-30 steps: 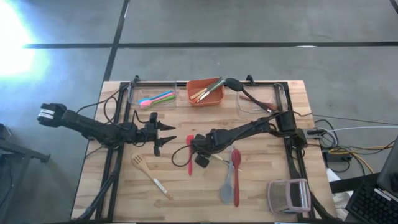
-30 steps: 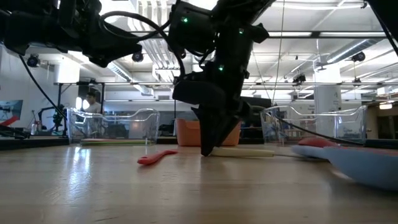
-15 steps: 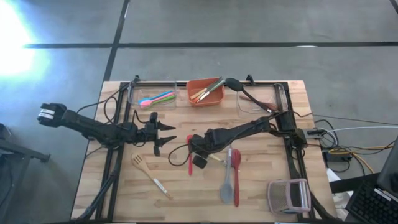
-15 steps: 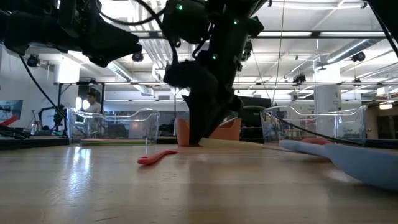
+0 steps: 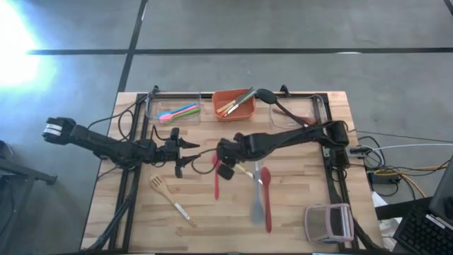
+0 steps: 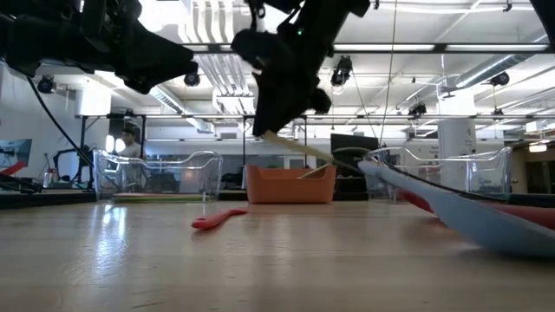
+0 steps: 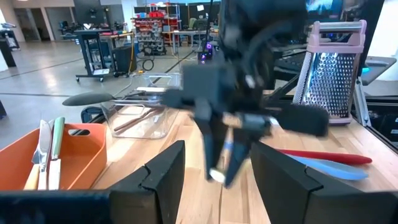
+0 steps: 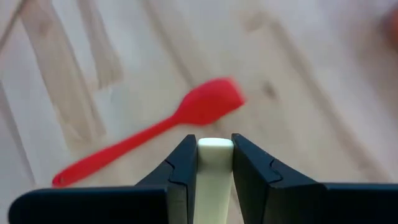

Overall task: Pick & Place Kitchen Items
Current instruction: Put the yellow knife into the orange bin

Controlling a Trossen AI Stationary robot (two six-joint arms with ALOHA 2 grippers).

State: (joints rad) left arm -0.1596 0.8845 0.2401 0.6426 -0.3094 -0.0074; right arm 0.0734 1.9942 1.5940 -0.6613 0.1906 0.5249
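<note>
Knife (image 5: 255, 198), the pale-handled one, is clamped by its handle tip in my right gripper (image 8: 214, 163), blade end trailing toward the table. Pickup's done, so next I need to carry it to a bin, probably the orange bin (image 5: 234, 105). Left gripper (image 5: 181, 152) just waits, fingers apart.

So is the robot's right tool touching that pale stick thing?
Touching. The right wrist view shows the right tool with both fingers pressed against the pale handle, no gap either side.

Bare desk (image 5: 202, 227) lies open at the near middle; the red spatula (image 5: 216, 177) and wooden fork (image 5: 170, 201) flank it.
</note>
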